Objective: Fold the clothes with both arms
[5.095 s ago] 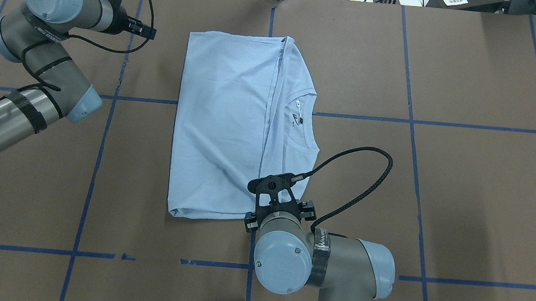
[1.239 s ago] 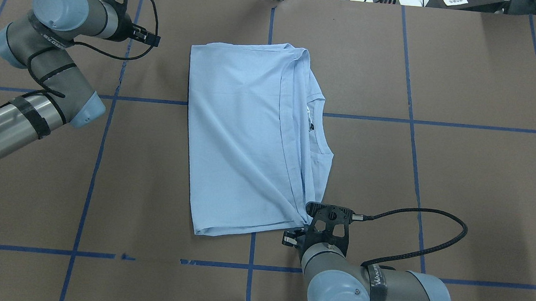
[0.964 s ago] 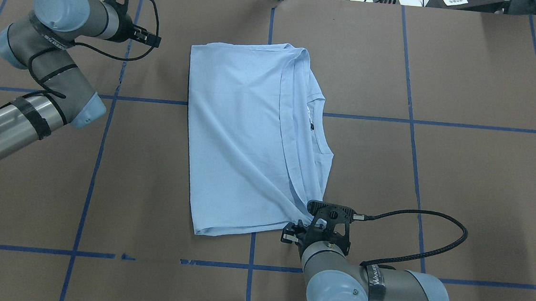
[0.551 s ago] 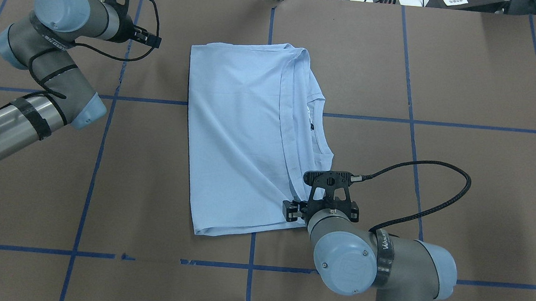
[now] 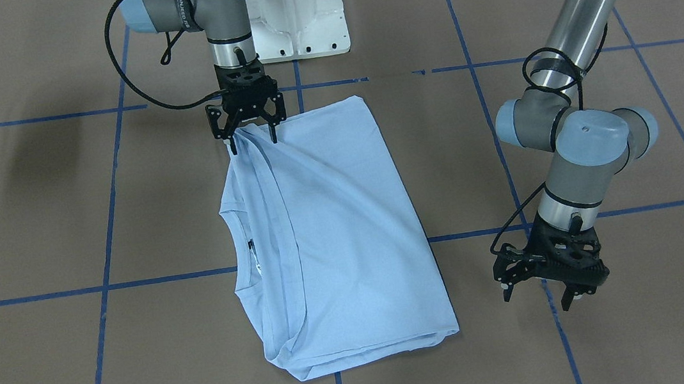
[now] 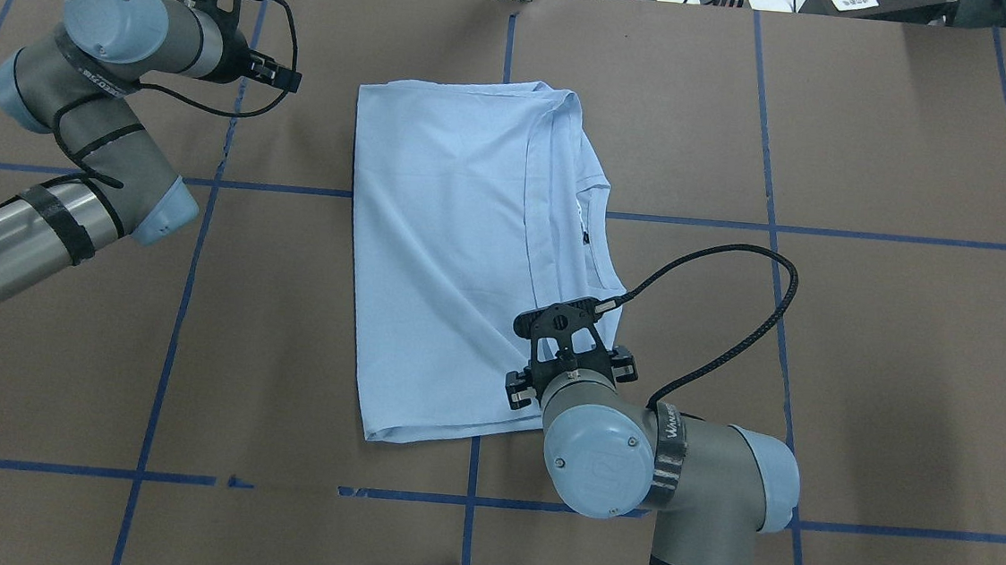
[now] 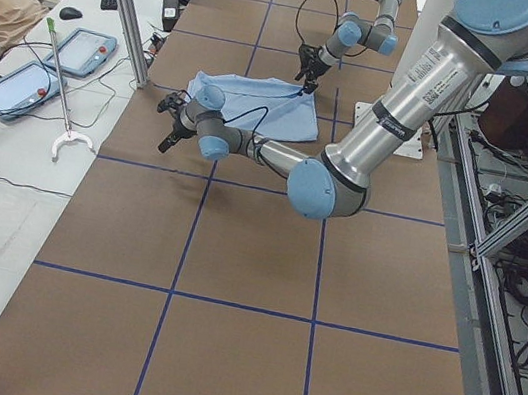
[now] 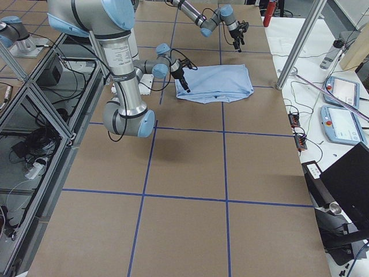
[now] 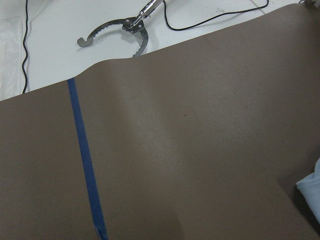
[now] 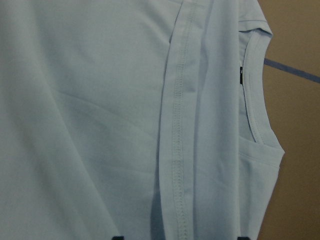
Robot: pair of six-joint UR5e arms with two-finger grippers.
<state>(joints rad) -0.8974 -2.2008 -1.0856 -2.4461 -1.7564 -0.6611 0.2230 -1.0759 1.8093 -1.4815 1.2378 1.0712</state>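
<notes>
Right gripper (image 5: 254, 145) is being held wide open in the front-facing view, its fingers (image 5: 233, 143) straddling a bunched corner of the light blue T-shirt (image 5: 340, 231); the left gripper (image 5: 536, 301) is being held spread over the brown table (image 5: 653, 324), beside the T-shirt. Overhead, the folded T-shirt is lying across a blue tape line (image 6: 830, 232). Hem (image 10: 175, 125) and collar (image 10: 246, 100) are being framed by the right wrist camera, a metal claw (image 9: 132, 26) by the left.

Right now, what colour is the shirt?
The shirt is plain light blue; the front-facing view shows it best.
</notes>
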